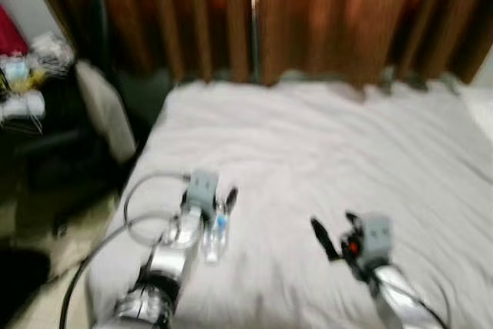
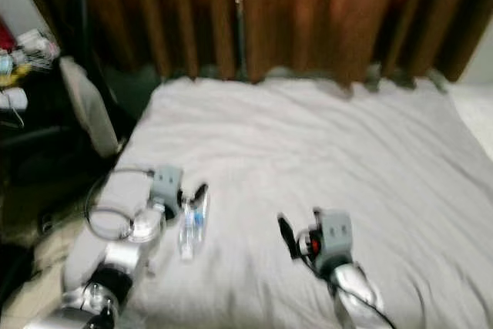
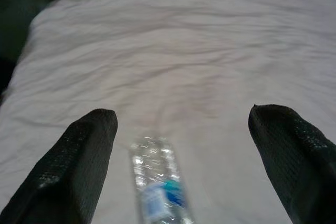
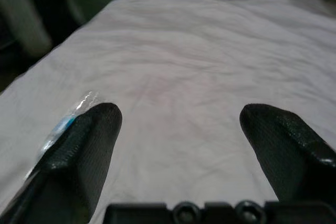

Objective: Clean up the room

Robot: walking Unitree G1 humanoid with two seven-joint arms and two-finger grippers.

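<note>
A clear plastic water bottle (image 1: pixel 216 233) with a blue label lies on the white bed sheet (image 1: pixel 331 136) near the bed's front left side. My left gripper (image 1: pixel 220 204) is well above it and open, and in the left wrist view the bottle (image 3: pixel 157 187) lies between the two spread fingers (image 3: pixel 79 156) without touching either. My right gripper (image 1: pixel 336 230) hovers open over bare sheet to the right of the bottle. In the right wrist view the bottle (image 4: pixel 65 124) peeks out beside one finger (image 4: pixel 84 145). The views are blurred.
Brown curtains (image 1: pixel 308 13) hang behind the bed. Left of the bed stand a dark shelf with cluttered items (image 1: pixel 23 75) and a pale cushion-like thing (image 1: pixel 104 109) leaning by the bed's corner. Floor (image 1: pixel 46 267) shows at the lower left.
</note>
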